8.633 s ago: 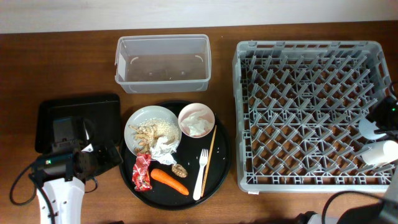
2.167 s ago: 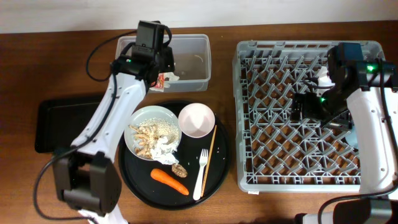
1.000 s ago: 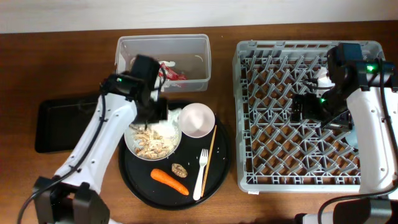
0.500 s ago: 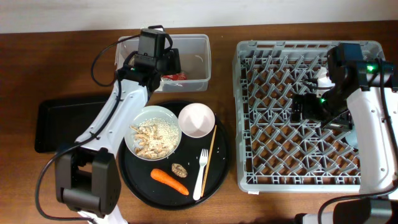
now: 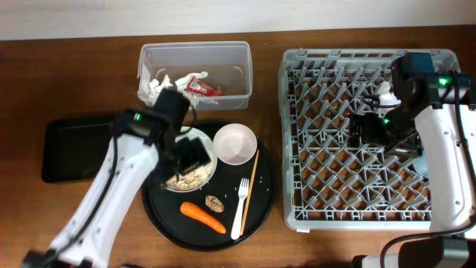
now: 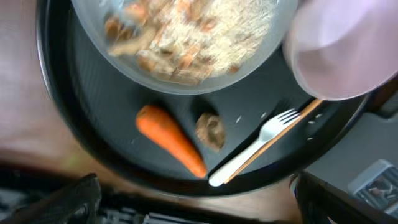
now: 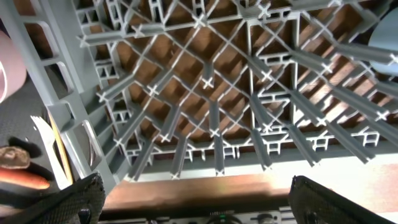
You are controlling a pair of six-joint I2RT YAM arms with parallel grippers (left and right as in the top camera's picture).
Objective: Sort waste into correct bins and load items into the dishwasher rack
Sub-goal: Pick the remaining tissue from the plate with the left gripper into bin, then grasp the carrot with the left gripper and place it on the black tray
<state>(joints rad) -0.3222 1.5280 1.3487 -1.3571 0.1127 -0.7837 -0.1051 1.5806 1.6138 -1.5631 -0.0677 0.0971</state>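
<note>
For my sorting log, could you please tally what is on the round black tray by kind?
Dishes: 2, plate and bowl
Cutlery: 2, fork and chopstick
Loose waste: 2, carrot and pit
Total: 6, rice scraps on the plate not counted

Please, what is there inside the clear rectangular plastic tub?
In the clear rectangular plastic tub, crumpled white tissue lies at the left end and a red snack wrapper near the middle. Anything beneath them is covered.

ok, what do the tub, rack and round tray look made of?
Tub: clear plastic, glossy; the waste shows through its walls. Rack: grey moulded plastic, matte grid of ribs. Round tray: black, faint sheen, likely plastic, not certain.
</note>
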